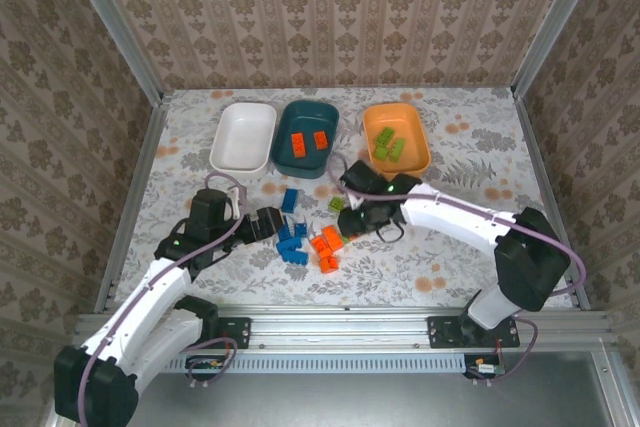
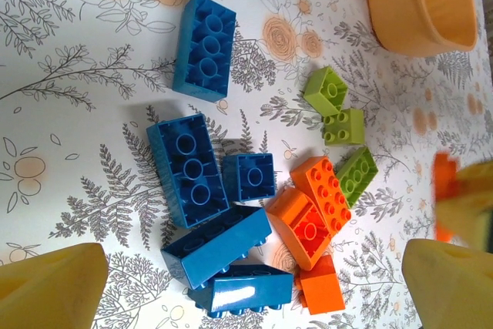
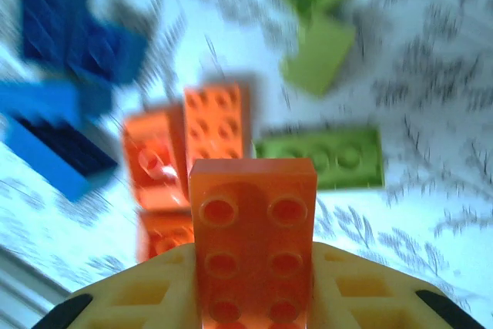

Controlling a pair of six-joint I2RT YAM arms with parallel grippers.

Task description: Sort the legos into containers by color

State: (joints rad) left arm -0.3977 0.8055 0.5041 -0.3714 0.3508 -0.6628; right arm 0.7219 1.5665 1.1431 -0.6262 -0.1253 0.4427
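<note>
Floral tabletop (image 1: pixel 450 247), three bins along the back: white bin (image 1: pixel 243 137), teal bin (image 1: pixel 305 115) holding two orange bricks (image 1: pixel 298 145), and orange bin (image 1: pixel 402 113) holding green bricks (image 1: pixel 388 142) that we can't count cleanly. Loose pile: five blue legos (image 2: pixel 189 167), three orange legos (image 2: pixel 323 190), three green legos (image 2: pixel 356 175). Right gripper (image 1: pixel 348 213) is clamped on an orange brick (image 3: pixel 254 236), and everything behind it is blurry. Left gripper (image 1: pixel 268 225) gapes wide beside the blues.
</note>
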